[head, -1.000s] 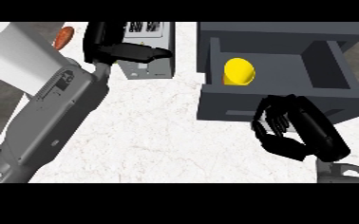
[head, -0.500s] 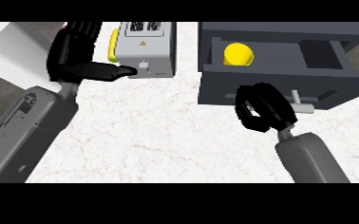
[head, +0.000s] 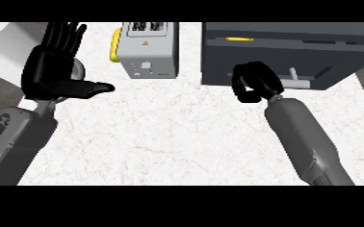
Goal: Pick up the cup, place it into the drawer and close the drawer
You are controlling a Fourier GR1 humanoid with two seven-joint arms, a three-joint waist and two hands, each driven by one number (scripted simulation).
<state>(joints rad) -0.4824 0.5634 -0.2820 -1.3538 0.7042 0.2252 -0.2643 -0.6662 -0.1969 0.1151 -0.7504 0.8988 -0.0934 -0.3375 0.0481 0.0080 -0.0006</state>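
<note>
Cup (head: 240, 39) inside drawer (head: 277, 57), far right; only yellow sliver visible at far rim. Placing judged done. Drawer nearly shut, front panel and handle (head: 293, 77) facing near. Right hand (head: 254, 81) curled, empty, against drawer front beside handle. Closing judged almost complete, final push left. Left hand (head: 55, 72) resting open, fingers up, far left, beside toaster (head: 148, 49).

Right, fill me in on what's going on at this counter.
The right hand, fingers curled and holding nothing, sits against the front of the dark drawer, which is nearly closed. Only a sliver of the yellow cup shows inside. The left hand rests open at the left, beside a toaster.
</note>
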